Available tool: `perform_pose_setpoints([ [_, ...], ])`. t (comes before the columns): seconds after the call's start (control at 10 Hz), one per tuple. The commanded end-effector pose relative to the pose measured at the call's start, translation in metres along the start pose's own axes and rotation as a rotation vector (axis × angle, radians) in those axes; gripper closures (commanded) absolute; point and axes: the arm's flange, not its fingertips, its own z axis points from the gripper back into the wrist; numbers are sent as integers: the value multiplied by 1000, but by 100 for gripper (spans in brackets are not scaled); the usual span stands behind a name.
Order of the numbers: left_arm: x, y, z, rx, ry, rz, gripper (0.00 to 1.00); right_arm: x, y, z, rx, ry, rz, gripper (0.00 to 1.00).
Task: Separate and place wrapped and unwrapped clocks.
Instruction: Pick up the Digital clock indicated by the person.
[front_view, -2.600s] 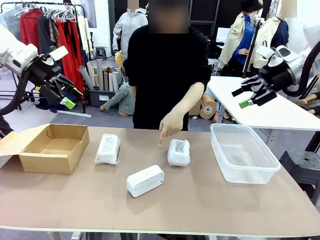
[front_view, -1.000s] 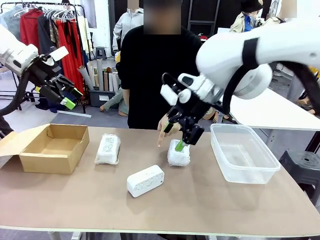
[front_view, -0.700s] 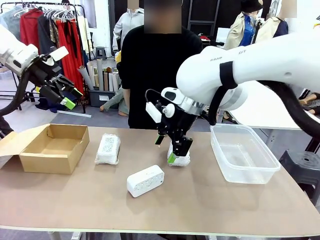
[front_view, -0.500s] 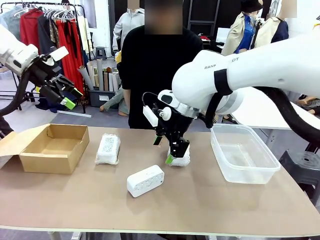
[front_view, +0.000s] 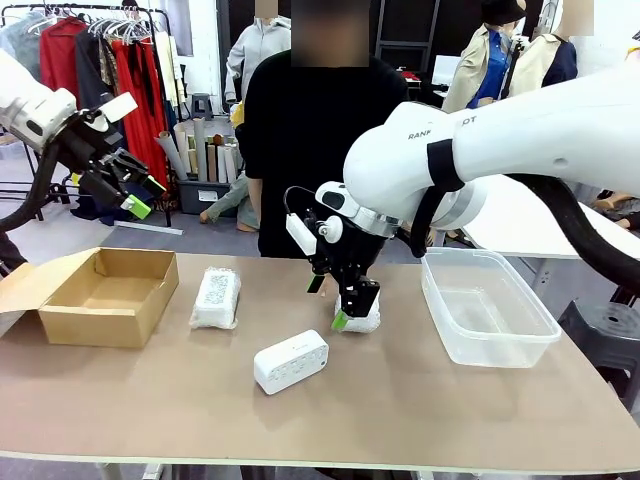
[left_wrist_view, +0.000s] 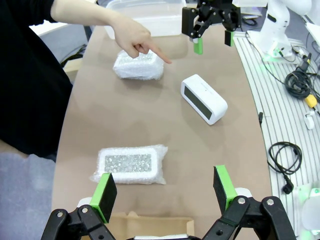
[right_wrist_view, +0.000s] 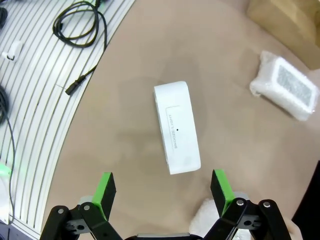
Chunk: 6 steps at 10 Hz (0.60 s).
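Nearest the robot's edge of the desk (front_view: 400, 415): the bare clock (front_view: 290, 361), lying flat and skewed, nothing touching it. Smooth hard shell, rounded corners; likely light but slippery, best pinched across its two long flat faces at mid-length. Behind it, a row. Left end, open cardboard box (front_view: 90, 325); near that, the left wrapped clock (front_view: 216, 297), label up, alone. Middle of the row, the middle wrapped clock (front_view: 364, 320), with the right gripper (front_view: 327, 302) well above its near-left end, jaws spread wide, nothing held. One green pad seems to meet the parcel's edge from the front, but is too high to touch it. From the right wrist, the wrap peeks in beside one finger (right_wrist_view: 220, 187) rather than centred between the two, so the gripper looks off to one side of its target. Judgement: stiff block inside, soft cloudy wrap outside that will give and slide before the pads bite. Take it across the narrow width, mid-length, pads low on the sides, not on the loose wrap ends. Right end, clear tub (front_view: 495, 345), apart from the parcel. Far side: the person's hand (left_wrist_view: 131, 36), seen from the left wrist, index finger out toward that same parcel. Left gripper (front_view: 145, 195) hangs high above the box, jaws wide apart, empty.
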Motion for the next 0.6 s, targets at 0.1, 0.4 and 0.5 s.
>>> perform_pose_setpoints([
  [0.1,0,0,1,6,-2,0,0,0,0,0,0,0,0,0],
  [0.4,0,0,1,6,-2,0,0,30,-13,-24,-14,154,37,0],
  [0.5,0,0,1,6,-2,0,0,37,-15,-33,-10,180,48,0],
])
